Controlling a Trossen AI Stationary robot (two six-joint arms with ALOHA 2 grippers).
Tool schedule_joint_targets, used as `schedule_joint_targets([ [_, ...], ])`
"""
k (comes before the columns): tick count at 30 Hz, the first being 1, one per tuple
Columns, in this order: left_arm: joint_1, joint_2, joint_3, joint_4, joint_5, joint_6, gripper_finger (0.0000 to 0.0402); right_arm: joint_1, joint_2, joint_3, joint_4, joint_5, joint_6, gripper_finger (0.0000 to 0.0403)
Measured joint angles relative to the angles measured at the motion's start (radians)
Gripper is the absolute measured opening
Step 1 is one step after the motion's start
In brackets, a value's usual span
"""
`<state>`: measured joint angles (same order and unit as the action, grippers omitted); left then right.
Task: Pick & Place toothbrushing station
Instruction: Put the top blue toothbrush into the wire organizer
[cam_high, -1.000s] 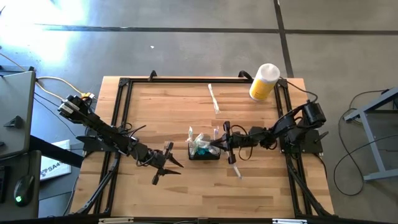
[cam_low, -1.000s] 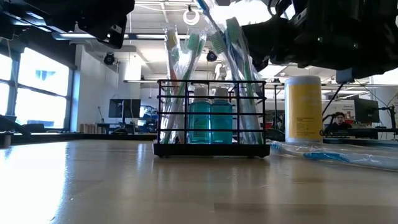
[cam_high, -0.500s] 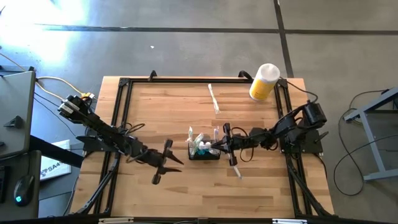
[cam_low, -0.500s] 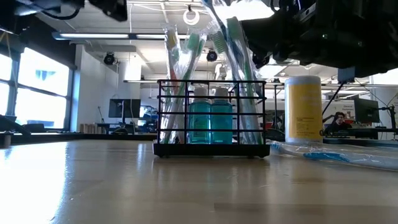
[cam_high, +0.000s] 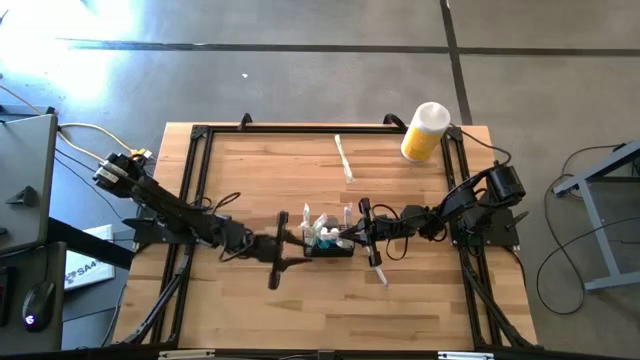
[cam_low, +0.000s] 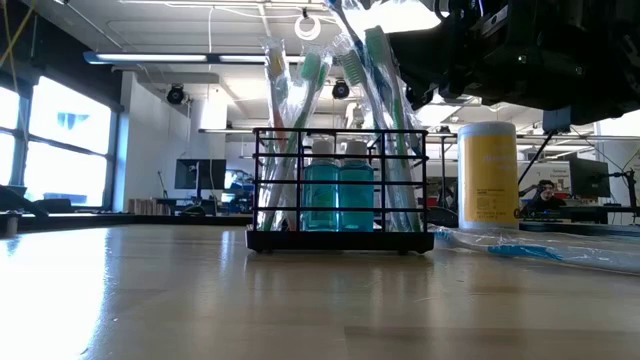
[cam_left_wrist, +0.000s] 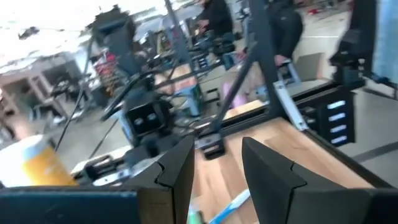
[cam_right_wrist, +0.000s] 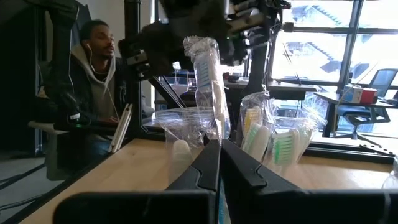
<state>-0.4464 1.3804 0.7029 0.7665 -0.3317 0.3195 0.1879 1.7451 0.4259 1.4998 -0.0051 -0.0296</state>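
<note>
The toothbrushing station (cam_high: 329, 243), a small black wire-mesh caddy, stands upright on the tabletop (cam_high: 250, 170) near its middle, and I place everything else from it. Inside it, seen from table height, two teal bottles (cam_low: 338, 197) stand side by side between bunches of wrapped toothbrushes (cam_low: 290, 120) that lean out over its rim.

My right hand (cam_high: 364, 229) sits just beside the caddy's right end, above the rim. Its fingers (cam_right_wrist: 214, 165) are pressed together with no gap, pointing straight at the wrapped brushes in the caddy. I cannot tell whether their tips pinch any wrapper.

My left hand (cam_high: 284, 245) is just beside the caddy's left end. Its fingers (cam_left_wrist: 261, 171) stand partly apart, and I see nothing held between them; through the gap show bare wood and a blue toothbrush (cam_left_wrist: 229, 206).

A wrapped toothbrush with a blue handle (cam_high: 378, 270) lies on the tabletop just right of the caddy, toward the near edge. Another wrapped item, long and white (cam_high: 343, 158), lies flat well behind the caddy. A yellow cylinder with a white cap (cam_high: 424, 131) stands at the far right corner, well apart from the caddy.

Beyond the caddy, off the tabletop, a person in a grey hooded top (cam_right_wrist: 93, 81) sits.
</note>
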Motion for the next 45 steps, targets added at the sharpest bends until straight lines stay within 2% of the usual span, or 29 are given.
schedule_joint_targets([
  [7, 0.077, 0.0, 0.005, -0.033, -0.001, -0.114, 0.0129, 0.0, 0.0, 0.0, 0.0, -0.017, 0.0, 0.0003],
  [27, 0.088, -0.011, 0.004, -0.041, -0.006, -0.062, 0.013, 0.0, 0.0, 0.0, -0.001, -0.053, -0.004, 0.0003],
  [39, 0.094, 0.014, 0.004, -0.064, 0.011, -0.088, 0.013, 0.0, 0.0, 0.0, -0.001, -0.05, -0.02, 0.0003],
  [45, 0.094, 0.059, 0.004, 0.019, 0.011, -0.083, 0.013, 0.0, 0.0, 0.0, -0.001, -0.047, -0.02, 0.0003],
])
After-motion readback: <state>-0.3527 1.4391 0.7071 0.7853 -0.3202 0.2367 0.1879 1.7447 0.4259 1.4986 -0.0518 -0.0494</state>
